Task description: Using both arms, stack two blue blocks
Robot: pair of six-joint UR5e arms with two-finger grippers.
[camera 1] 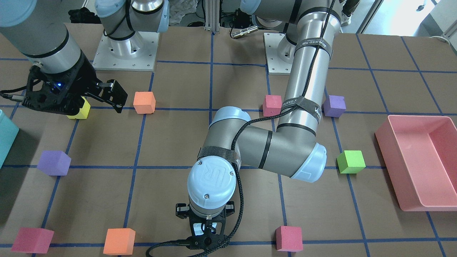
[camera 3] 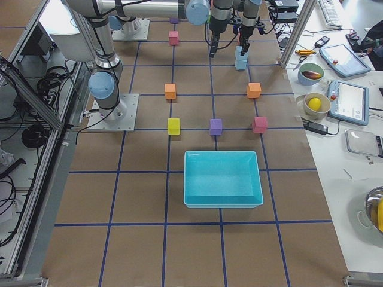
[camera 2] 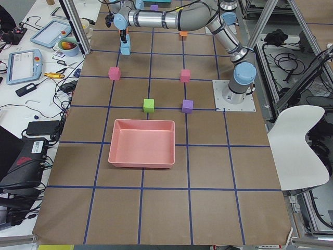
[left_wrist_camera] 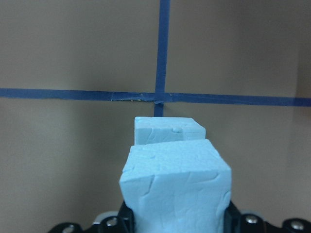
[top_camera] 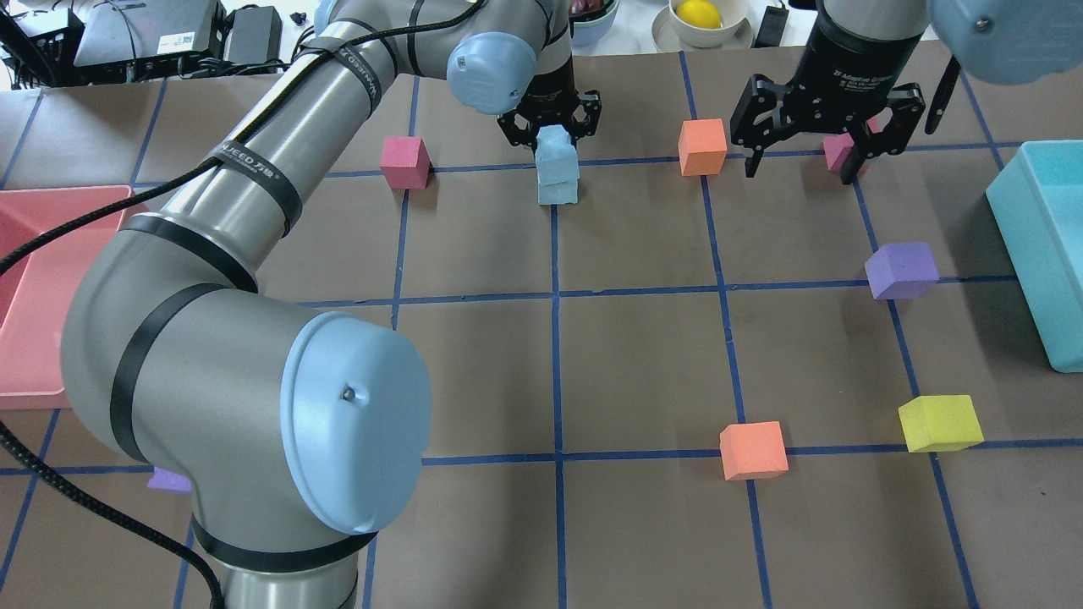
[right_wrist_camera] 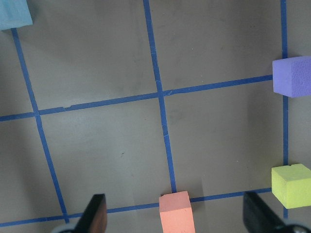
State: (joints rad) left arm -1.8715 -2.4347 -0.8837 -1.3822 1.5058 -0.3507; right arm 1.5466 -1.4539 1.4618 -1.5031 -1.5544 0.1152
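Left hand (top_camera: 550,128) was clamped on the upper blue block (top_camera: 556,156), seated slightly askew on the lower blue block (top_camera: 558,191) at the far centre of the worktop (top_camera: 643,355). Right hand (top_camera: 804,161) hung to the right, jaws apart, empty.

Bare worktop (top_camera: 643,355) across the middle, broad lane between stacked blue blocks (top_camera: 558,188) and far orange cube (top_camera: 702,146), left pincer (top_camera: 554,138) clamped on upper blue block (top_camera: 556,154), left arm (top_camera: 254,364) looming over near left, right pincer (top_camera: 802,165) hanging spread, raised over right half, teal bin (top_camera: 1041,254) walling right edge
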